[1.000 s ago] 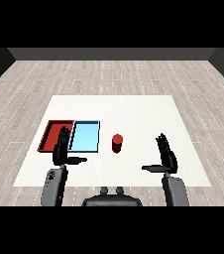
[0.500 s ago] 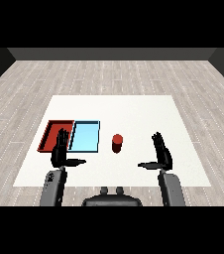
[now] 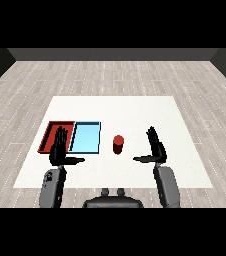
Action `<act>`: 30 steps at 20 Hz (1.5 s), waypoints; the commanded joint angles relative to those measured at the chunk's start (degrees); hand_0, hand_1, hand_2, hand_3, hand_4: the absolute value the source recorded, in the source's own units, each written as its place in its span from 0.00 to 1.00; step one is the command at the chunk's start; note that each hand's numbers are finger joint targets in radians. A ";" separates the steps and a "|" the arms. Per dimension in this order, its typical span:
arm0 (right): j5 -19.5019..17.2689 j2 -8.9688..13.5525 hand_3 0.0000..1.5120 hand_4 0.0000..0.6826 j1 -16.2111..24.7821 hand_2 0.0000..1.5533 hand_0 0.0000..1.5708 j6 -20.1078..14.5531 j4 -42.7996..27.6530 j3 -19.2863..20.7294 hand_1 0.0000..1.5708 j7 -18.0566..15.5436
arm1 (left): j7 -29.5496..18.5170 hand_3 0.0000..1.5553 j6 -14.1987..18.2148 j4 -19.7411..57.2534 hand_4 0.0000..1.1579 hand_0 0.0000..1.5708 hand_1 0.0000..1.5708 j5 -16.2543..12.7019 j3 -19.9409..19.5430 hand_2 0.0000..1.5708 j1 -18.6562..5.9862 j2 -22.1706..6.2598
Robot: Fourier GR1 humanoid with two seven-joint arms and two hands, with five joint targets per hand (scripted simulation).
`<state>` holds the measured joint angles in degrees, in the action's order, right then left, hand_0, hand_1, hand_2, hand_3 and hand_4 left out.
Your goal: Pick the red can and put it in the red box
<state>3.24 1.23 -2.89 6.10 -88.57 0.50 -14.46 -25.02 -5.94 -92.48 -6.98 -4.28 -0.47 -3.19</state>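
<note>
The red can (image 3: 118, 144) stands upright on the white table (image 3: 135, 110), just right of the light blue tray (image 3: 85, 137). The red tray (image 3: 51, 132) lies at the left, side by side with the blue one. My right hand (image 3: 156, 149) is raised to the right of the can, open, fingers straight and thumb pointing toward the can, with a gap between them. My left hand (image 3: 59, 150) hovers open over the near edge of the red tray, partly hiding it.
Both grey forearms come up from the lower corners. A grey wooden floor surrounds the table.
My right hand has drifted left, toward the red can. The left hand has barely moved.
</note>
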 commanded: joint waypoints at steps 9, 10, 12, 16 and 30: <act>6.19 -1.22 0.00 0.00 -6.85 0.00 0.00 -4.94 16.55 -5.01 0.00 -6.30 | 1.49 0.00 1.26 -3.69 0.00 0.00 0.00 0.98 1.94 0.00 3.44 1.76; 7.88 -1.22 0.00 0.00 -9.12 0.00 0.00 -7.34 19.29 -7.31 0.00 -7.19 | -4.32 0.00 -0.59 2.77 0.00 0.00 0.00 0.24 -0.92 0.00 1.50 0.32; 7.45 -1.22 0.00 0.00 -7.65 0.00 0.00 -3.38 20.11 -5.20 0.00 -8.58 | -0.36 0.00 1.85 -3.93 0.00 0.00 0.00 1.80 1.65 0.00 3.60 1.71; 9.38 -1.23 0.00 0.00 -8.09 0.00 0.00 -5.90 19.26 -7.28 0.00 -7.47 | 0.13 0.00 1.57 2.08 0.00 0.00 0.00 0.98 -0.55 0.00 -2.48 0.23; 21.15 -1.23 0.00 0.00 -12.83 0.00 0.00 -16.92 25.36 -21.36 0.00 -12.03 | -1.74 0.00 0.82 2.82 0.00 0.00 0.00 0.75 -0.21 0.00 -1.23 0.66</act>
<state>20.32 0.00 -13.58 -5.83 -64.57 -15.15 -25.43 -25.39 -5.27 -92.51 -6.50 -3.73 0.12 -2.28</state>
